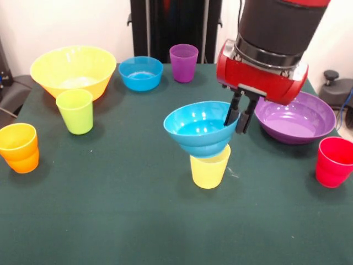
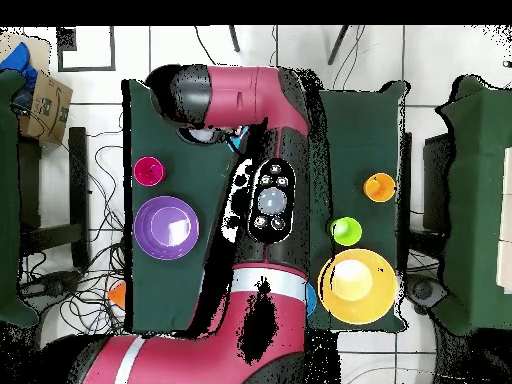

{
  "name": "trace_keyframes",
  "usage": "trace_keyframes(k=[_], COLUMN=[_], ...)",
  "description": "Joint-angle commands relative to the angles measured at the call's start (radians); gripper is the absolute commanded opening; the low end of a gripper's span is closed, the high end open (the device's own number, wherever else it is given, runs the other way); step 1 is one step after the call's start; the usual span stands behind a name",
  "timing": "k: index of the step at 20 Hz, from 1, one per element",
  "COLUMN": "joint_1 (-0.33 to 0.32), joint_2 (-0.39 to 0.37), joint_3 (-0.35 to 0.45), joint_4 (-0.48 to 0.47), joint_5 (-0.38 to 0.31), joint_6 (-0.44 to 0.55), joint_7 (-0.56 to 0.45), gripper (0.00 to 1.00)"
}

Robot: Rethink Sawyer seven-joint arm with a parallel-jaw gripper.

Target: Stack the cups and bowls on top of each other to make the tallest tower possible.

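- The pincer point(image 1: 238, 118) hangs at the right rim of the blue bowl point(image 1: 199, 131); its two dark fingers sit close together at that rim, one seemingly inside and one outside, so it appears to be gripping the bowl's wall
- The blue bowl is held tilted in the air above the yellow cup point(image 1: 209, 168) near the table's middle; together they form no tower yet
- In the overhead view the arm point(image 2: 225, 95) covers the yellow cup, so the bowl's place over it cannot be checked from above
- The purple bowl point(image 1: 295, 118) lies just behind and to the right of the pincer; the red cup point(image 1: 333, 161) stands nearer the camera at the right edge
- At the far side stand the purple cup point(image 1: 183, 62), a second blue bowl point(image 1: 140, 73) and the yellow bowl point(image 1: 73, 70); the green cup point(image 1: 75, 111) stands just in front of the yellow bowl, and the orange cup point(image 1: 20, 147) is at the left edge
- Handling judgement: the pieces look light, stiff, glossy and slippery; a bowl resting on a narrow cup mouth can tip easily
- Take bowls by the rim wall, cups by the upper wall, and release only when the piece sits level on the green table point(image 1: 110, 221)
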Motion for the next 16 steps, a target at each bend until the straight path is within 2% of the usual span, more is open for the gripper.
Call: trace_keyframes(k=[1, 7, 16], joint_1=[0.028, 0.04, 0.032], joint_2=[0.081, 0.08, 0.063], joint_3=[0.009, -0.015, -0.022], joint_4=[-0.037, -0.031, -0.054], joint_5=[-0.017, -0.007, 0.013], joint_6=[0.089, 0.094, 0.168], joint_7=[0.157, 0.14, 0.09], gripper=[0.0, 0.0, 0.0])
